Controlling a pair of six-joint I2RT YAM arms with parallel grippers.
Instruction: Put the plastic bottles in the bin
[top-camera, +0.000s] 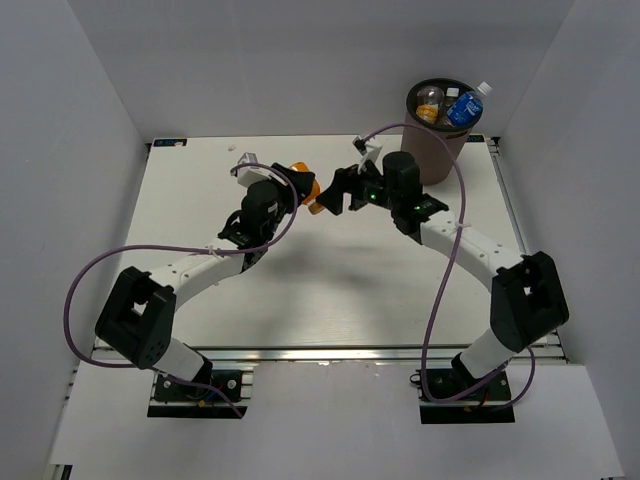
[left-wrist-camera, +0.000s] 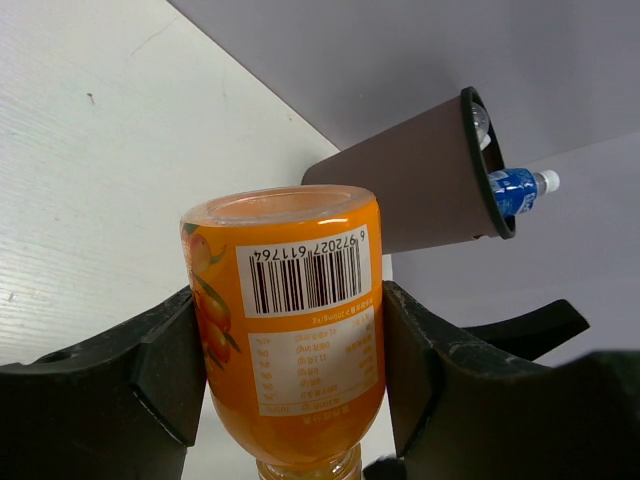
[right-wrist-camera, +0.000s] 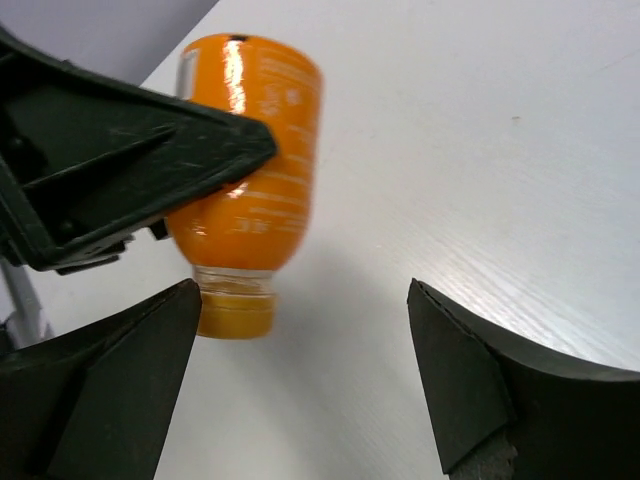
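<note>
Pinch on the orange bottle by the left pincer: both fingers pressed flat against the label sides, barcode facing the left wrist camera, base turned up and neck down. Seen from that wrist: the print on the label, and the bin beyond on the right. Seen from the right wrist: the bottle's yellow-orange cap, hanging just beside one finger of the right pincer, with a soft shadow on the bench below (contact between cap and finger not clear). Right pincer spread wide, holding nothing. From above, the wider layout: both pincers meeting over the far middle of the bench, bin standing upright at the far right corner, well apart from the held bottle. Inside the bin, the blue-label bottle, white cap poking over the rim, and the clear bottle just left of it.
</note>
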